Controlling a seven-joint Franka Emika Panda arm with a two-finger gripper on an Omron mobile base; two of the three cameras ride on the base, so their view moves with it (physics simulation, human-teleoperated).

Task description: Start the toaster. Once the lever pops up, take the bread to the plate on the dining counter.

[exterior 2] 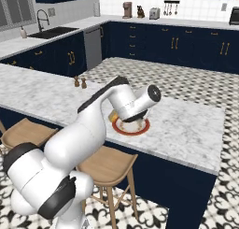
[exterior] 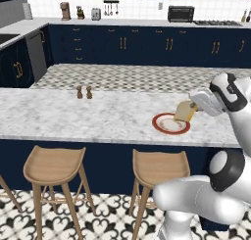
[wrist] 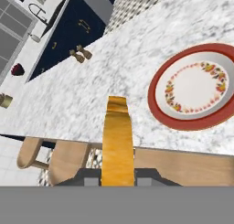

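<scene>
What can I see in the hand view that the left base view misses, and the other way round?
Hand view alone: the plate's fruit-pattern ring and the bread edge-on between the jaws. Left base view alone: the toaster on the far worktop, the toaster oven, the arm's links. Both: bread, plate, marble counter, two shakers, stools.

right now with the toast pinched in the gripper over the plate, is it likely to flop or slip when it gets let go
The bread juts straight out from the gripper without sagging, so it's probably stiff. It's thin and held by one edge, so likely light. It hangs tilted above the plate, so on release it should tip flat rather than stand; the plate's raised red rim may stop any slide.
</scene>
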